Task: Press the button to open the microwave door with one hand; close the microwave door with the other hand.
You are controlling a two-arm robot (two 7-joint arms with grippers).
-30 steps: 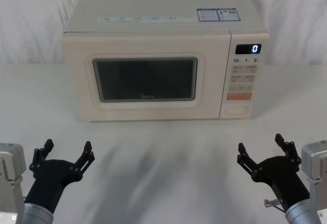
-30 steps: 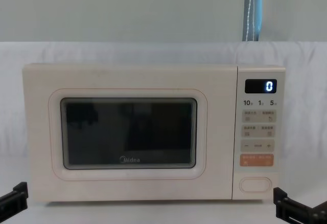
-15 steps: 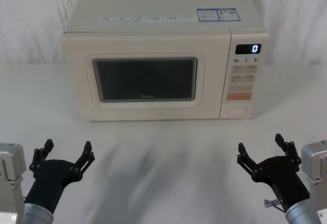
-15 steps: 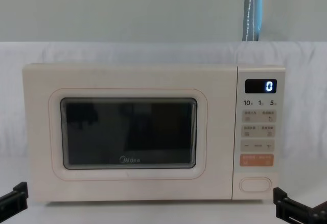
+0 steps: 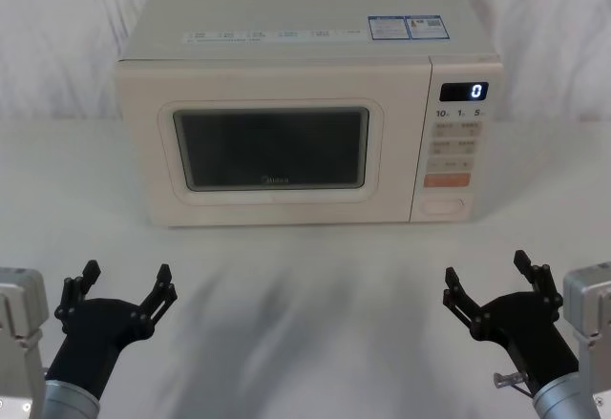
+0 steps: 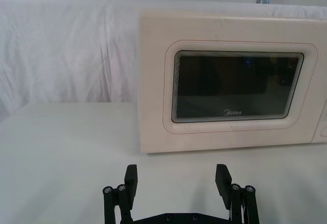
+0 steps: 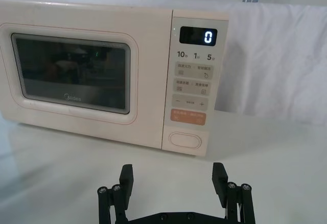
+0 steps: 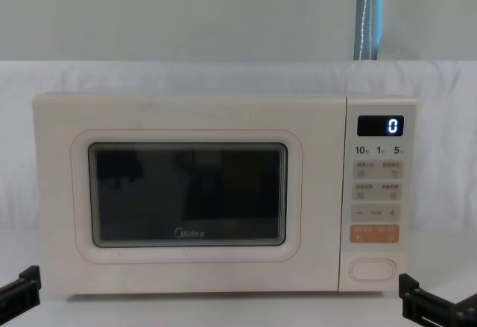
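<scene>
Centrally on the white cloth-covered table (image 5: 305,276) a boxy cream microwave oven (image 5: 305,32) is seen, and its broad cream door with the dark rounded glass window (image 5: 272,147) is shut flush against the body. To the right of the door the narrow control panel (image 5: 456,147) is found, its digital display (image 5: 464,92) lit with a zero; beneath the orange rectangular key (image 5: 447,180) the wide blank cream pill-shaped button (image 5: 446,205) is placed, at the panel's very bottom. Nearer the robot, the black clamp-like left gripper (image 5: 122,285) is held low over the table, well apart from the oven and roughly in front of the door's left edge, its fingers spread and nothing grasped. The black right gripper (image 5: 492,281) is held likewise on the other side, spread wide and empty, a little to the right of the button. No step of the task appears to have been begun. Trouble could arise if the press is made with the fingers so widely spread: the button might be straddled or the orange key struck instead. A hard push could also shift the oven backward, and the released door might be blocked by the left gripper if it is brought close too soon.
</scene>
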